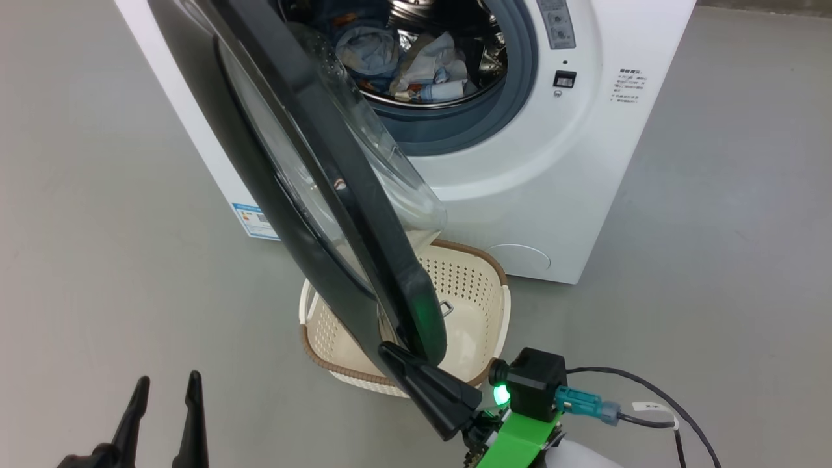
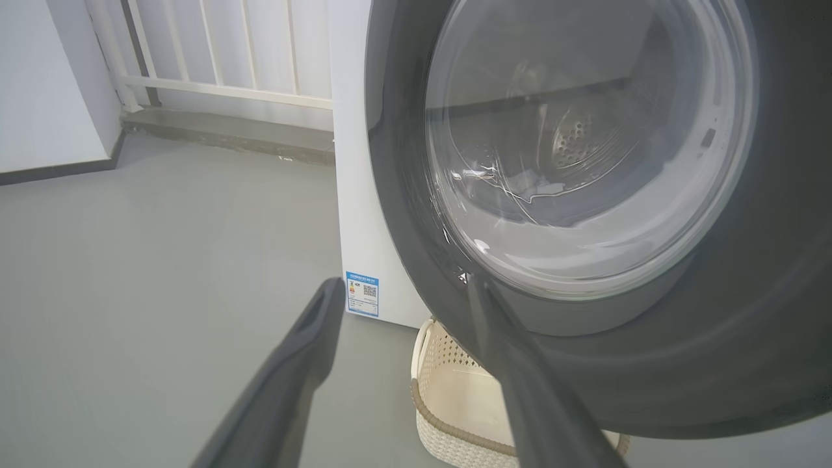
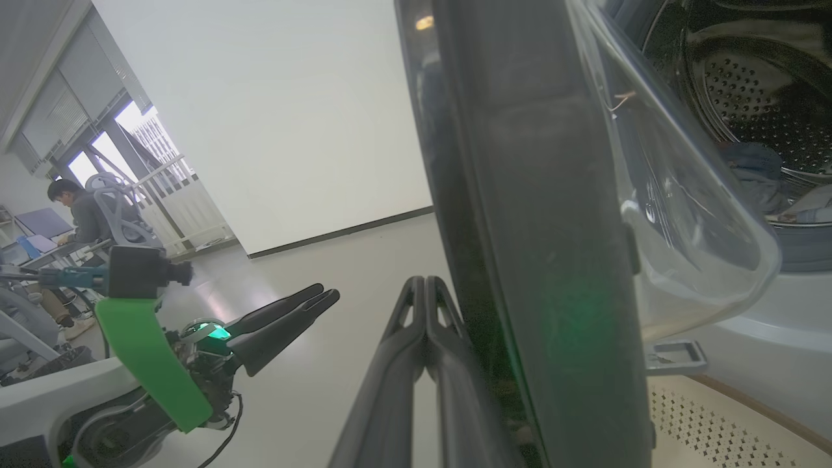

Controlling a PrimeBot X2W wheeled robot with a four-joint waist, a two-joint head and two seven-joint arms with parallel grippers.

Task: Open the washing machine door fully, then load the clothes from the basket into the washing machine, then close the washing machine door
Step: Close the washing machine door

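Note:
The washing machine (image 1: 585, 162) stands ahead with its door (image 1: 364, 221) swung partway out, the glass bowl facing the drum. The clothes (image 1: 403, 58), light-blue and white, lie inside the steel drum. Under the door sits the cream basket (image 1: 481, 286), and what shows of its inside is bare. My right gripper (image 1: 387, 351) is shut, its tip against the lower outer edge of the door's black rim; in the right wrist view its fingers (image 3: 416, 338) lie beside the door (image 3: 539, 195). My left gripper (image 1: 168, 378) is open with nothing in it, low at the left; in the left wrist view it (image 2: 400, 286) faces the door (image 2: 715, 351).
Grey floor spreads on both sides of the machine. A blue label (image 1: 255, 221) marks its left side. A white railing (image 2: 214, 84) and a wall stand behind. A person (image 3: 71, 208) sits at a desk far off. A cable (image 1: 650, 390) trails from my right wrist.

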